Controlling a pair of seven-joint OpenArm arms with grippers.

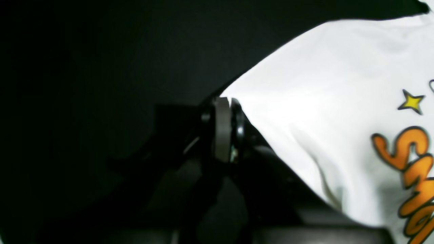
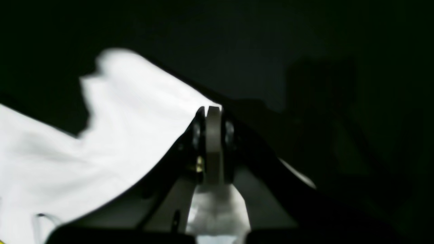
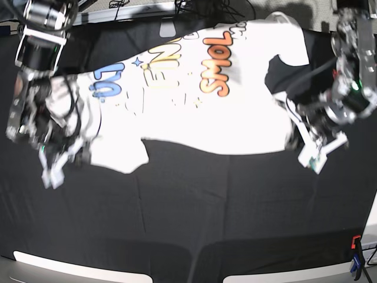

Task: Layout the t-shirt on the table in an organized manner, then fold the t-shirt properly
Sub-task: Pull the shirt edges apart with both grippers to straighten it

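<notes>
The white t-shirt is held up print-up over the far half of the black table, its orange, yellow and blue lettering running sideways. At the shirt's right near corner my left gripper is holding the cloth up. In the left wrist view that gripper is shut on a corner of the t-shirt, near a yellow star. My right gripper is at the shirt's left end. In the right wrist view it is shut on a corner of the white t-shirt.
A red and blue clamp sits at the table's near right corner. Cables lie behind the far edge. Black wrinkled cloth stretches from the shirt to the front edge.
</notes>
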